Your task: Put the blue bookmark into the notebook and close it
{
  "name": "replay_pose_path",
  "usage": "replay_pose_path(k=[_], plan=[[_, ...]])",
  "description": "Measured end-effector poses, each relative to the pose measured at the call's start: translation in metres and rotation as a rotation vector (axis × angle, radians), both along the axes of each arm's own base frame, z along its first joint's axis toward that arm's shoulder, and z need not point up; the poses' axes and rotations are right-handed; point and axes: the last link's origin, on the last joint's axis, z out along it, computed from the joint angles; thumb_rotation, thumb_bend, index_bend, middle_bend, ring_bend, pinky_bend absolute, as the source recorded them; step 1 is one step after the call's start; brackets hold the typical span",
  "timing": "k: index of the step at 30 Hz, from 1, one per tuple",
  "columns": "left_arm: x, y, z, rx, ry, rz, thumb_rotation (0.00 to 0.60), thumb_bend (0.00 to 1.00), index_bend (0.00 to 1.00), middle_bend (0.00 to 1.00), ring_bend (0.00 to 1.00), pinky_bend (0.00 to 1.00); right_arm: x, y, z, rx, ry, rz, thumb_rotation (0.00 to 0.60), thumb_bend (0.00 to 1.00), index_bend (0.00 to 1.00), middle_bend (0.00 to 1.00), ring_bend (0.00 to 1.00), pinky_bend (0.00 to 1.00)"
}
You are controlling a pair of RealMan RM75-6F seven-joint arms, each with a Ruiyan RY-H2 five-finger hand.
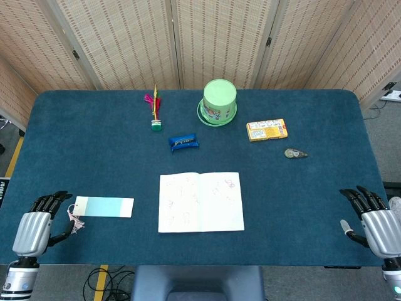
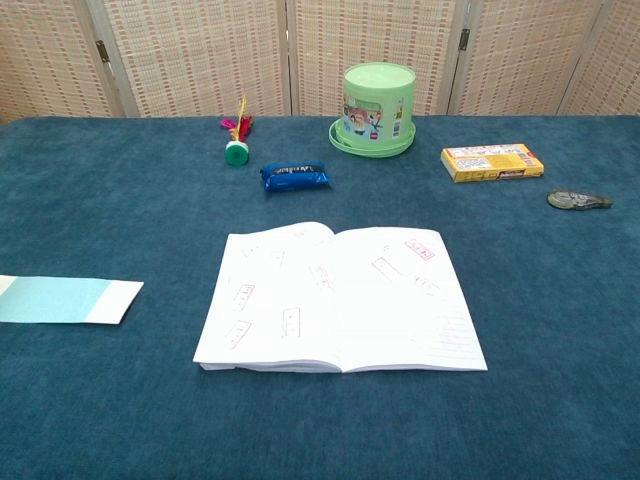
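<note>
Woven screens backed the blue table [image 1: 94, 144] where we worked. The notebook [image 1: 200, 202] lay open at its middle, the blue bookmark [image 1: 104, 206] flat well to its left. Our left hand [image 1: 34, 229] hung just beside the bookmark's tassel, released; our right hand [image 1: 376, 221] was released too. The green tub [image 1: 219, 102] stood lidded, contents hidden.

Pale blue bookmark [image 1: 104, 207] with white ends lying flat at the table's left, white notebook [image 1: 200, 202] open flat mid-table, well apart.
</note>
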Motion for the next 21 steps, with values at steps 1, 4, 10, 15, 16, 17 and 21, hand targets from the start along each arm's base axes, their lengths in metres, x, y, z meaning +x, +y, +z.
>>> replay_pose_path(k=[1, 4, 10, 15, 16, 17, 21], plan=[[0.001, 0.001, 0.0, -0.004, -0.003, -0.006, 0.6, 0.38, 0.25, 0.22, 0.23, 0.22, 0.0, 0.001, 0.001, -0.002, 0.0, 0.0, 0.6, 0.29, 0.16, 0.21, 0.11, 0.2], [0.005, 0.004, -0.003, -0.03, -0.004, -0.027, 0.6, 0.38, 0.25, 0.22, 0.23, 0.22, 0.0, 0.002, 0.002, -0.007, -0.001, 0.004, 0.6, 0.29, 0.16, 0.21, 0.11, 0.2], [0.018, 0.017, -0.012, -0.107, 0.019, -0.095, 0.6, 0.34, 0.24, 0.2, 0.23, 0.22, 0.001, 0.003, 0.003, -0.008, -0.003, 0.013, 0.6, 0.29, 0.14, 0.21, 0.11, 0.2], [0.031, 0.029, -0.025, -0.185, 0.055, -0.145, 0.6, 0.28, 0.19, 0.14, 0.18, 0.2, 0.001, 0.003, 0.004, -0.006, -0.002, 0.017, 0.6, 0.29, 0.14, 0.21, 0.11, 0.2], [0.034, 0.031, -0.027, -0.201, 0.066, -0.154, 0.6, 0.28, 0.18, 0.13, 0.16, 0.19, 0.001, 0.003, 0.004, -0.006, -0.002, 0.017, 0.6, 0.29, 0.14, 0.21, 0.11, 0.2], [0.037, 0.034, -0.03, -0.218, 0.078, -0.161, 0.6, 0.28, 0.18, 0.12, 0.15, 0.19, 0.001, 0.003, 0.004, -0.007, -0.002, 0.017, 0.6, 0.29, 0.14, 0.21, 0.11, 0.2], [0.049, 0.045, -0.044, -0.3, 0.136, -0.184, 0.6, 0.28, 0.18, 0.07, 0.06, 0.18, 0.0, 0.003, 0.005, -0.01, -0.004, 0.017, 0.6, 0.29, 0.12, 0.21, 0.11, 0.2]])
